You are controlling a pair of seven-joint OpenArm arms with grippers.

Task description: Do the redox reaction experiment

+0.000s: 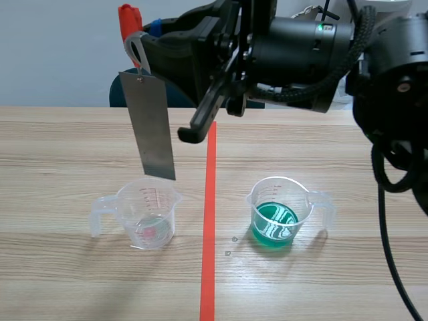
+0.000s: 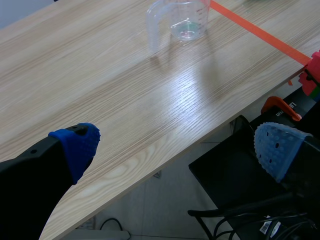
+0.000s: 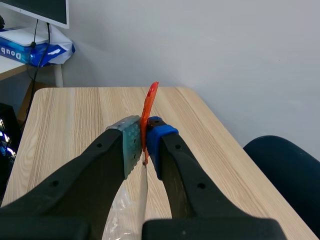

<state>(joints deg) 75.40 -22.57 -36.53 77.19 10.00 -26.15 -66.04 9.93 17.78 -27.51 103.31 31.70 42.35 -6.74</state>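
Right gripper [image 3: 144,146] clamped on the orange-red clip [image 1: 127,20], from which the metal strip [image 1: 152,127] hangs straight down, long axis vertical. The strip's lower end sits at the rim of the clear beaker [image 1: 147,215], on the left of the tape line [image 1: 208,221]; whether it is already inside the rim cannot be told from this angle. The green-liquid beaker [image 1: 277,214] stands across the line, toward the robot's right, so a dip there would likely need a sideways carry first. Left gripper [image 2: 175,150] is wide open, holds nothing, and hangs off the table [image 2: 100,100] edge, well away from both beakers.
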